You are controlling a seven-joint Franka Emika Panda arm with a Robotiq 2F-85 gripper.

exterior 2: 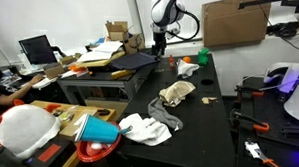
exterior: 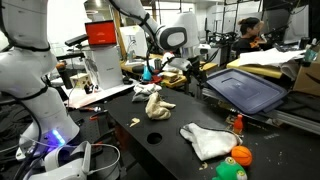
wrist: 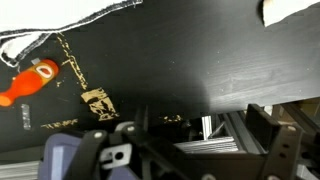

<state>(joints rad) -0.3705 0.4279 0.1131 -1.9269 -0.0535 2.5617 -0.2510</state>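
My gripper point(exterior: 192, 72) point(exterior 2: 159, 41) hangs above the far edge of the black table point(exterior: 150, 135) point(exterior 2: 204, 105), beside a metal frame that carries a dark tray point(exterior: 245, 90) point(exterior 2: 130, 63). In the wrist view the fingers point(wrist: 190, 150) stand apart with nothing between them; the frame shows through the gap. A small orange toy point(wrist: 28, 80) point(exterior: 238, 123) lies on the table below, apart from the gripper. The edge of a white cloth point(wrist: 100, 15) point(exterior: 207, 140) lies beyond it.
A beige cloth point(exterior: 155, 103) point(exterior 2: 176, 92) lies mid-table. An orange ball point(exterior: 241, 155) and a green toy point(exterior: 230, 170) sit at one end. A grey-white cloth point(exterior 2: 148, 128) lies at the table's corner. Cluttered desks and boxes surround the table.
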